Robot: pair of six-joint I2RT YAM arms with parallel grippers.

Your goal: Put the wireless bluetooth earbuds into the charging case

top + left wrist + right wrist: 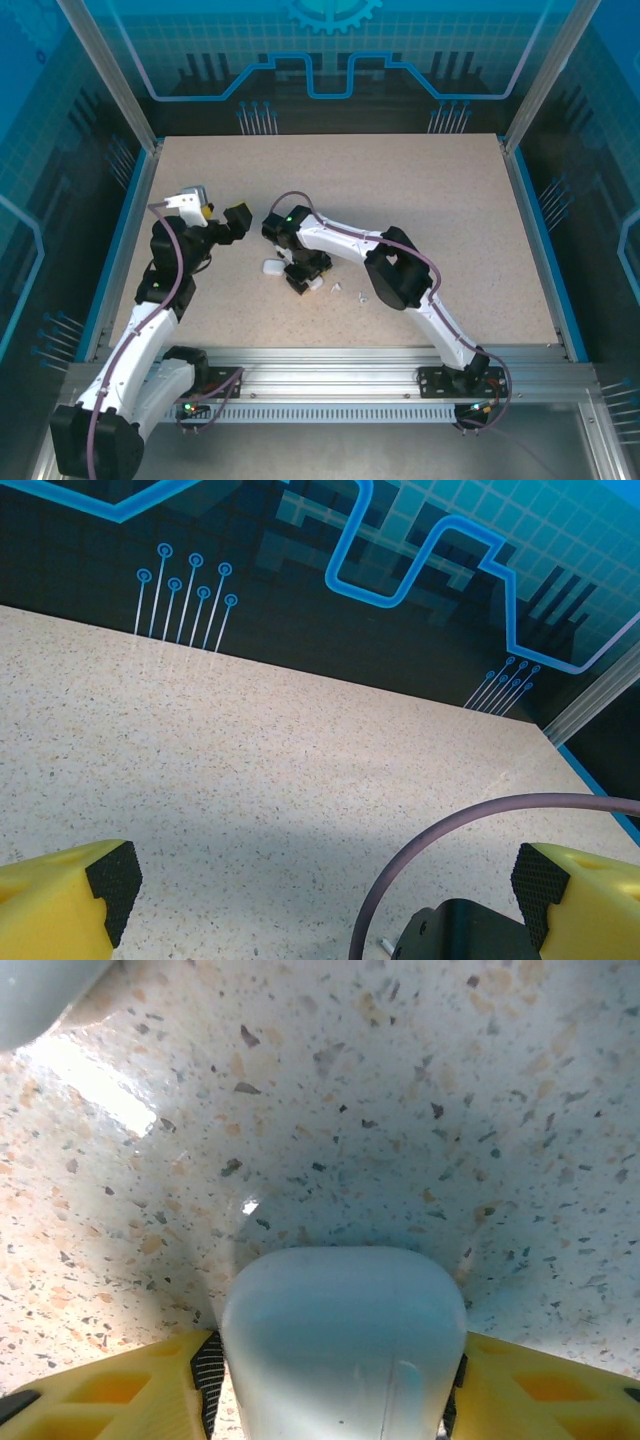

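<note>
Right wrist close-up, with right pincer [335,1400] clenched on a white case [345,1320] at six o'clock, left pincer [325,890] released wide above bare table [250,760], white earbuds [337,290] loose at three o'clock of the case in the top view.

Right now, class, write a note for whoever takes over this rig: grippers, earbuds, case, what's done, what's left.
Left gripper: open, empty, above the table.
Right gripper: clamped on the sides of a white charging case, down by the table.
Second white case sits beside it.
Tiny white bits, likely earbuds, lie loose nearby.
Done: no earbud seen seated.
Left: put the earbuds into the case.
</note>
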